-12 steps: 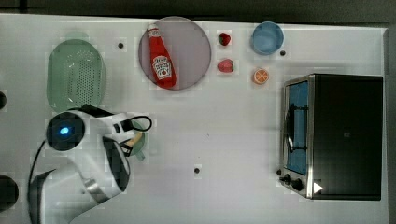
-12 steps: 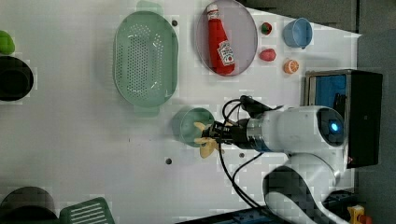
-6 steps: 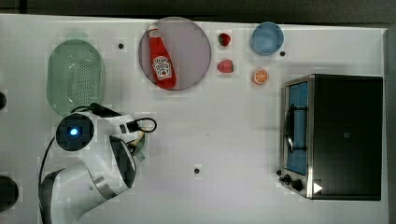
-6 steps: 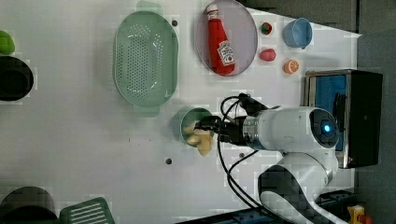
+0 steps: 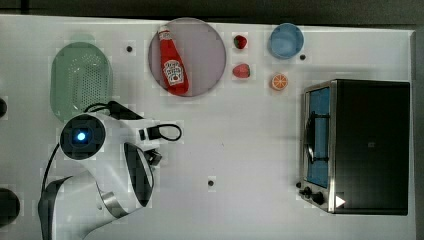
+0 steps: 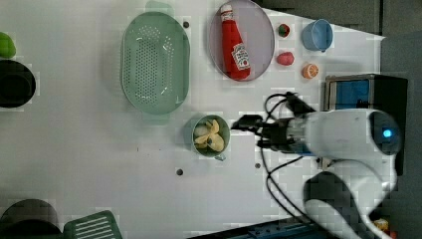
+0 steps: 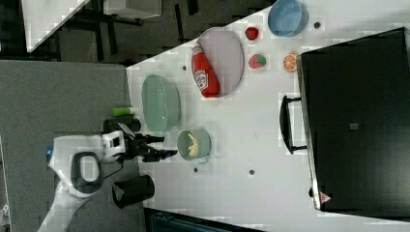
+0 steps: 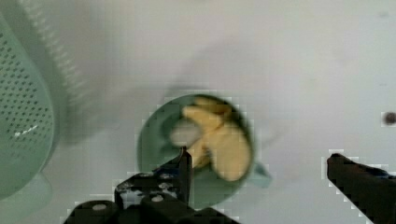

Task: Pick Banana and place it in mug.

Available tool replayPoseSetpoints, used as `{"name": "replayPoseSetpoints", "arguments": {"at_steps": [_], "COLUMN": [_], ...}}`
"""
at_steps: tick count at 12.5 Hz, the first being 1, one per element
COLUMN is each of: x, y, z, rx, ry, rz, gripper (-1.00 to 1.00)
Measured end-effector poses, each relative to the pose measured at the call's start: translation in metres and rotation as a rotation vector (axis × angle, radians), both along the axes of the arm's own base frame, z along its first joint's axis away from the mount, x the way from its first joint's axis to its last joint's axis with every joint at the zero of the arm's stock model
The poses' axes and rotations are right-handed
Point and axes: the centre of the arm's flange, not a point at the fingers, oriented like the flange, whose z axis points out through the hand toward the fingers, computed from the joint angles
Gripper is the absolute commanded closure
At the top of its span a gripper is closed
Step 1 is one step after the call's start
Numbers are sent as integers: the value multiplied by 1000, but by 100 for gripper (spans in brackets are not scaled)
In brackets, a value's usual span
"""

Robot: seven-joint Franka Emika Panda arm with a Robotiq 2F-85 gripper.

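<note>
The pale-yellow banana lies inside the teal-green mug, which stands on the white table just below the green basket in the left view. The right view shows the banana in the mug too. My gripper hangs beside the mug, on the left view's right, and touches neither. In the wrist view the gripper is open, its dark fingers wide apart over the mug and the banana, with nothing between them. In the top view my arm hides the mug.
A green perforated basket stands close to the mug. A plate carries a ketchup bottle. Two strawberries, an orange slice and a blue cup lie near the toaster oven. A black cup stands by the arm.
The gripper, shut on the banana at the mug a second ago, has opened. The banana now lies in the mug, and the gripper has drawn back toward the left view's right.
</note>
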Motion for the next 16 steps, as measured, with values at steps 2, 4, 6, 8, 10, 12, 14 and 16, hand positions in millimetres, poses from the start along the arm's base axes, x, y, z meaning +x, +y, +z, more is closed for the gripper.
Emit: {"name": "replayPoseSetpoints", "arguments": {"at_steps": [2,4,6,8,10,12,14,16], "x": [23,33,20,10,-3,-13,-14,-7], "y": [-32,-74,-120,-174,-220,-249,-252,-239], "z": [60,115,168,217,249,261,255,245], "rx": [7,-14,-33,-24,29,55,46,33], "ry": [-67,-91,-60,-79,-119,-110,-81,-58], "rz": [-90,-170,-266,-373,-465,-519,-518,-485], "gripper": [-100,-100,-100,-100,-100,-100,-100,-100]}}
